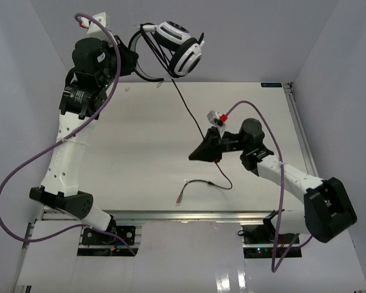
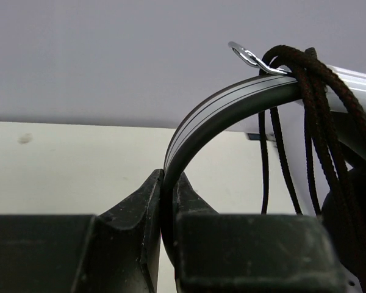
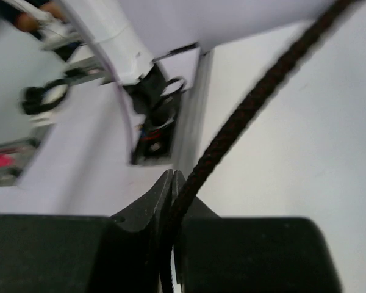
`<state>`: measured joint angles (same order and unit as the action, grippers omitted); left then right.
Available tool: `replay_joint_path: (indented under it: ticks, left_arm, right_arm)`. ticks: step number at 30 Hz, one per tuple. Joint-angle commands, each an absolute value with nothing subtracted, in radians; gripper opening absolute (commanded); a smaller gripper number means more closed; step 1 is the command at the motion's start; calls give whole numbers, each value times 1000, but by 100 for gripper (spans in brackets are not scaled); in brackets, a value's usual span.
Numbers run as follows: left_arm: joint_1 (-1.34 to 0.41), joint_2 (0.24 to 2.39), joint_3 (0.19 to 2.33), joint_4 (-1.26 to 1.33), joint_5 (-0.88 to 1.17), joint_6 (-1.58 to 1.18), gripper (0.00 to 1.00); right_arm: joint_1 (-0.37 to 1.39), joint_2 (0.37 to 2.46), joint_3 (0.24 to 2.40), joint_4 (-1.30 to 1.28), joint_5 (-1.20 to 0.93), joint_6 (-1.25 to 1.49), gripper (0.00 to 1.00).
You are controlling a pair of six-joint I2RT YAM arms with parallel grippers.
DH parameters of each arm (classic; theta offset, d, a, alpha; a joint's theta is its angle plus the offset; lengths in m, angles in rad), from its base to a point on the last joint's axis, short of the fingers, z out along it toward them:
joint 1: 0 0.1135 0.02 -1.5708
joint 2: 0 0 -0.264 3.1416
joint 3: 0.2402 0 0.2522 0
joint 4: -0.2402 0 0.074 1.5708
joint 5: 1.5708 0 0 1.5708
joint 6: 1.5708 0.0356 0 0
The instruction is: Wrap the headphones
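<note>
The headphones [image 1: 180,49], white with black ear pads, hang in the air over the table's far edge. My left gripper [image 1: 135,61] is shut on their headband [image 2: 219,104]; in the left wrist view its jaws [image 2: 168,181] pinch the band edge-on. Several turns of the thin black cable [image 2: 311,116] hang over the band beside a metal clip [image 2: 247,56]. The cable [image 1: 189,108] runs down to my right gripper [image 1: 194,157], which is shut on it well above the table. In the right wrist view the cable [image 3: 250,104] passes between the closed jaws [image 3: 174,178]. The cable's loose end [image 1: 195,183] lies on the table.
A purple robot cable [image 1: 24,168] loops out left of the left arm, and another [image 1: 282,201] follows the right arm. A metal rail [image 1: 299,131] lines the table's right edge. The grey back wall stands close behind the headphones.
</note>
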<state>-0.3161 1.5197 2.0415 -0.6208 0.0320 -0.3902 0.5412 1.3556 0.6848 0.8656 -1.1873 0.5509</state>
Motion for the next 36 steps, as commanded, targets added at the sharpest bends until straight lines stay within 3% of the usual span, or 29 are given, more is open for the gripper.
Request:
replay_joint_path:
  ticks: [1, 4, 9, 15, 21, 26, 30, 34, 36]
  left_arm:
    - [-321, 1553, 1954, -633, -281, -264, 0]
    - [-330, 1596, 1815, -643, -312, -157, 0]
    - [-370, 1623, 1636, -662, -260, -1, 0]
    - [-468, 1670, 1560, -749, -212, 60, 0]
    - [-522, 1613, 1502, -768, 128, 123, 0]
    - [-522, 1470, 1447, -706, 412, 119, 0]
    - [-524, 1420, 1444, -646, 704, 68, 0]
    - [-531, 1385, 1469, -535, 943, -14, 0]
    - [-531, 1371, 1471, -459, 1030, -127, 0]
  right_arm:
    - [628, 1216, 940, -31, -706, -282, 8]
    - [695, 1198, 1103, -290, -345, -540, 8]
    - [745, 1196, 1246, -289, 101, -856, 8]
    - [763, 1277, 1365, -260, 111, -1034, 8]
    - [716, 1362, 1287, 22, 257, -1215, 8]
    - [539, 1347, 1218, 94, 9, -1009, 13]
    - [388, 1371, 1196, 37, -411, -806, 18]
    - [338, 1418, 1174, 61, -862, -546, 15]
    - [333, 1448, 1111, 191, -1052, -402, 13]
